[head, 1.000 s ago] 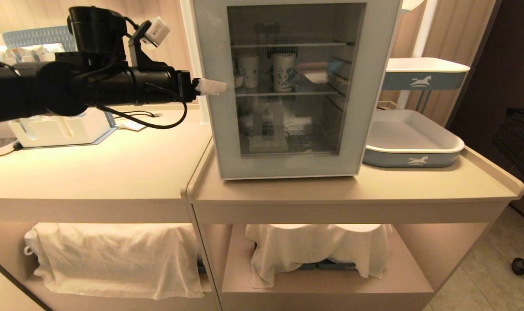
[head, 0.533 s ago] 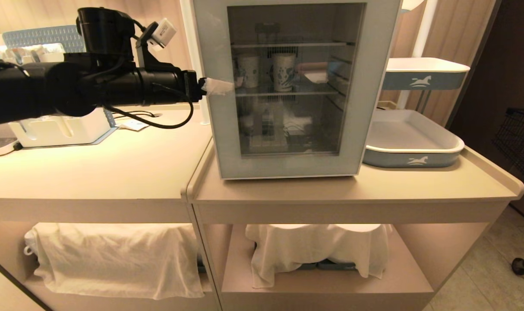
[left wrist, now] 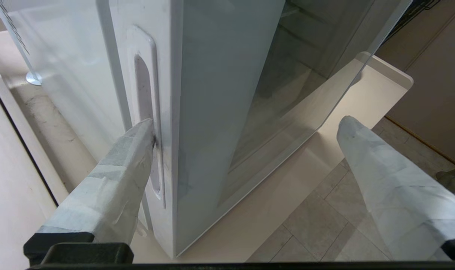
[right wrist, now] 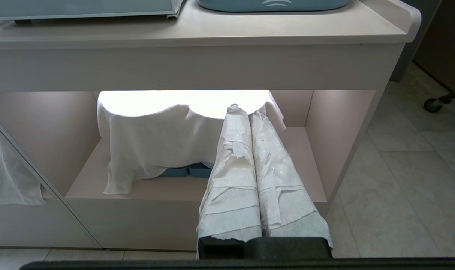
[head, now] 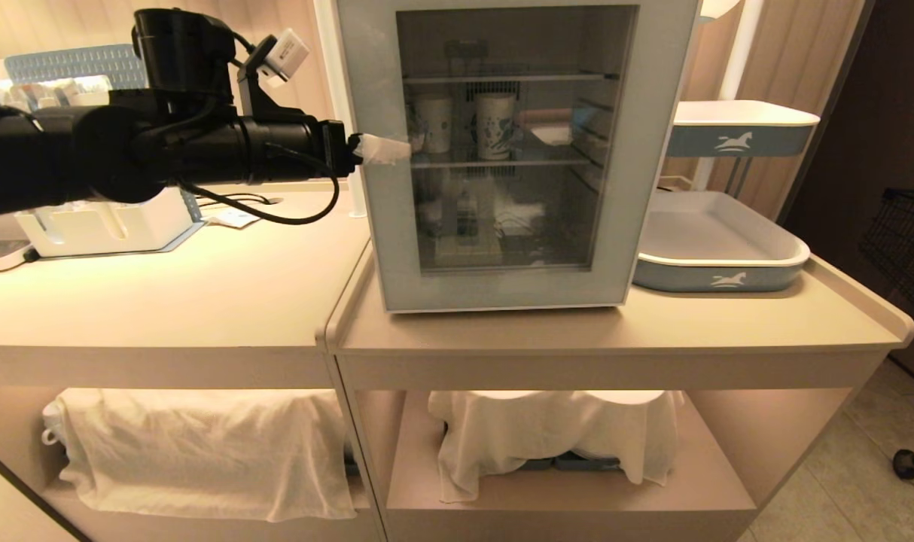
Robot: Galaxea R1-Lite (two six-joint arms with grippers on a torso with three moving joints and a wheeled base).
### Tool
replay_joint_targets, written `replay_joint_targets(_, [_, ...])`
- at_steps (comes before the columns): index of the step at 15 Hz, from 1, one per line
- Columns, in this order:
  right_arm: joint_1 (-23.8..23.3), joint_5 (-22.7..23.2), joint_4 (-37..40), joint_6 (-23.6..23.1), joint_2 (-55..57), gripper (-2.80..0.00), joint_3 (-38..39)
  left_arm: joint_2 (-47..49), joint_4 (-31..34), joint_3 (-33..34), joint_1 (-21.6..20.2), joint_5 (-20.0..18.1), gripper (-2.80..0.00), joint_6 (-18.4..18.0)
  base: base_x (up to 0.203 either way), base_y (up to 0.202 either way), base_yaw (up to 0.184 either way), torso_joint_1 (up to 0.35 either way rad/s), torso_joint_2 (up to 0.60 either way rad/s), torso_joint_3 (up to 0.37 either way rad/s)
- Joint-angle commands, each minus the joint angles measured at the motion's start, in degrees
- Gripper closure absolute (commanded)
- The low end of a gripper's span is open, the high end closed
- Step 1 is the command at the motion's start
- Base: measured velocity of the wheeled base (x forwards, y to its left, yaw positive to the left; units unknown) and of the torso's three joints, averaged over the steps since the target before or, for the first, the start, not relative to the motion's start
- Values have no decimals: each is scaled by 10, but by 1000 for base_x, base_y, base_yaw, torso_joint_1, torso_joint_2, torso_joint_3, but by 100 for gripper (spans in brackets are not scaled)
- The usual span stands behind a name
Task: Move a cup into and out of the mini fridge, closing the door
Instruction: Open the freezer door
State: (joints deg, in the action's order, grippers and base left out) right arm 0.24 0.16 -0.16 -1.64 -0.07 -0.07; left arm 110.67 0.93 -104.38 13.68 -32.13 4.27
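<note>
The mini fridge (head: 656, 150) stands on the counter with its glass door (head: 502, 290) closed. Through the glass, the cup (head: 496, 124) with the blue swirl print stands upright on the middle shelf, beside another white cup (head: 433, 123). My left gripper (head: 378, 149) reaches in level from the left and is open, straddling the door's left edge. One of its fingers (left wrist: 137, 146) rests at the recessed handle (left wrist: 142, 86) on the door's side, while the other sits in front of the glass (left wrist: 220, 75). My right gripper (right wrist: 242, 112) hangs shut and empty, low before the counter's lower shelf.
A blue-and-white tray (head: 717, 252) lies right of the fridge, with another tray (head: 743, 124) raised behind it. A white organiser (head: 103, 222) and cables sit on the left counter. White cloths (head: 201, 452) cover the lower shelves. A dark wheeled cart (head: 909, 248) stands at far right.
My left arm has edged a little to the right, bringing its fingers further onto the door's left edge. The door, the cup and the right gripper have not moved.
</note>
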Motion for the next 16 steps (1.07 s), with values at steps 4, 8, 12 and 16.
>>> replay_joint_targets(4, [0, 0, 0, 0, 1, 0, 0, 9, -4, -10, 1, -1, -280, 2, 0, 0, 0, 0, 0, 0])
replay_joint_targets(8, [0, 0, 0, 0, 1, 0, 0, 17, -9, -15, 5, 0, -280, 12, 0, 0, 0, 0, 0, 0])
replay_joint_targets(12, [0, 0, 0, 0, 1, 0, 0, 28, -9, -31, 5, 0, -280, 13, 0, 0, 0, 0, 0, 0])
replay_joint_targets(16, [0, 0, 0, 0, 1, 0, 0, 37, -9, -41, 6, 0, -280, 13, 0, 0, 0, 0, 0, 0])
